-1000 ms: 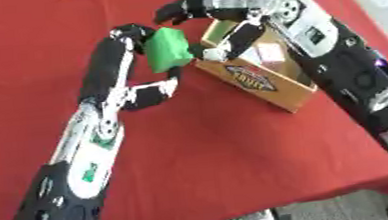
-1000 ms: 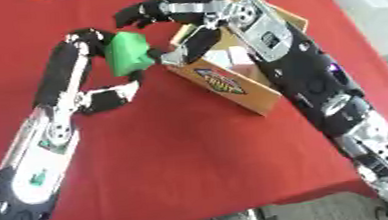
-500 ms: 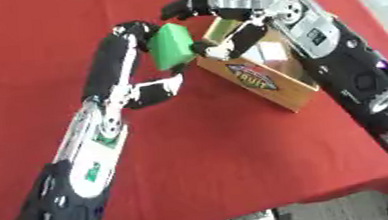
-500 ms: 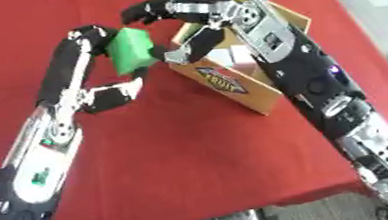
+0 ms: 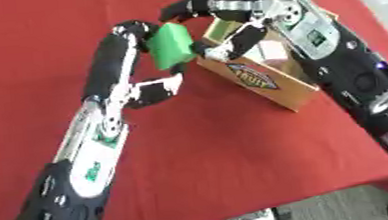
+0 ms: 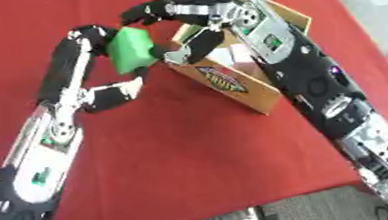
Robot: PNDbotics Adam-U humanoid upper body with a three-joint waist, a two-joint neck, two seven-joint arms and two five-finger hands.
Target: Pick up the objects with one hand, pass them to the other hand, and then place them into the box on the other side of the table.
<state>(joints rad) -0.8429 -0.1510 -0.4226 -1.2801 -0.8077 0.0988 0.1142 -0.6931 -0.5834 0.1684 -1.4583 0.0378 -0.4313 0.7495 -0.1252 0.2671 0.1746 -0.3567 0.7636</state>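
A green block [image 5: 171, 46] hangs above the red table, just left of the cardboard box [image 5: 265, 83]. My left hand [image 5: 121, 63] reaches up from the lower left. Its fingers lie behind the block's top left and its thumb [image 5: 159, 89] comes up under the block's lower edge. My right hand [image 5: 240, 8] comes in from the right over the box. Its fingers [image 6: 149, 9] arch over the top of the block and its thumb [image 5: 227, 45] touches the block's right side. Both hands have the block between them.
The open box stands askew at the table's right, with a logo on its front wall and something white [image 5: 271, 51] inside. My right forearm [image 5: 343, 64] lies along the box's right side. The red cloth [image 5: 211, 165] ends at the near table edge.
The right hand's fingers are still open, just off the block's top. The block and the left arm stay in about the same place.
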